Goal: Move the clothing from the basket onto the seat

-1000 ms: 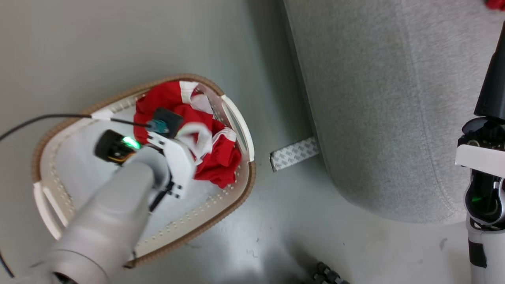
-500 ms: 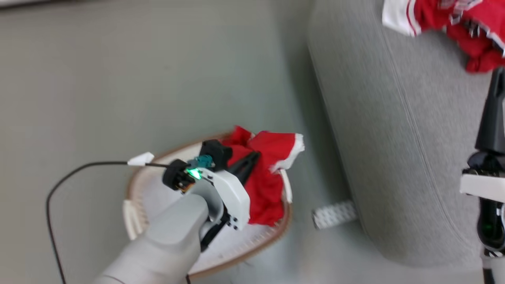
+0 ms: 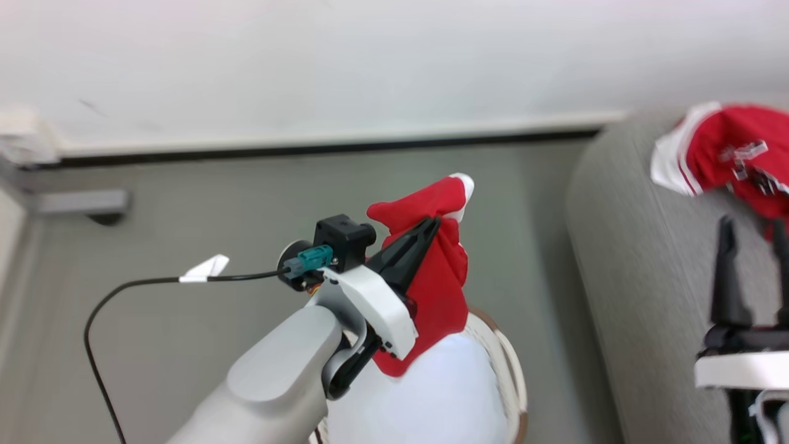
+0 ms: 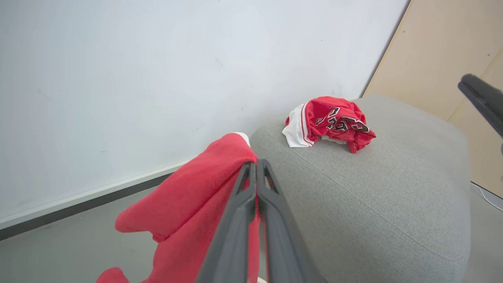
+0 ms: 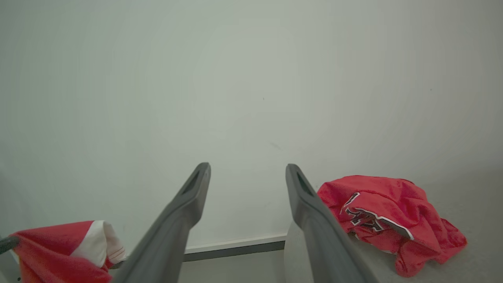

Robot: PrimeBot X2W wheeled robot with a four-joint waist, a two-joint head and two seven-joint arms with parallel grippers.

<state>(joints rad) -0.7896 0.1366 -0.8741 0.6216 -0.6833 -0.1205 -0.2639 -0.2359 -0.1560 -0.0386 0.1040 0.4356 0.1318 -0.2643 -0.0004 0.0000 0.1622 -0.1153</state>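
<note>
My left gripper (image 3: pixel 433 226) is shut on a red garment with white trim (image 3: pixel 442 290), which hangs from the fingertips above the basket (image 3: pixel 516 376). The basket's white pad (image 3: pixel 431 394) shows below it. In the left wrist view the shut gripper (image 4: pixel 256 164) pinches the red cloth (image 4: pixel 196 204), left of the grey seat (image 4: pixel 373 196). A crumpled red jersey (image 4: pixel 334 122) lies on top of the seat (image 3: pixel 635 259). Over the seat's near side, my right gripper (image 3: pixel 753 227) is open and holds nothing. Its own view shows the spread gripper (image 5: pixel 247 168) left of the jersey (image 5: pixel 385 212).
A white wall (image 3: pixel 370 61) with a dark baseboard (image 3: pixel 308 148) runs behind the grey floor. A black cable (image 3: pixel 142 283) with a white tag trails from my left wrist. A beige panel (image 4: pixel 444 51) stands behind the seat.
The head camera has tilted up toward the wall. My left gripper has lifted the red garment out of the basket and now holds it above the rim. The right gripper stays open.
</note>
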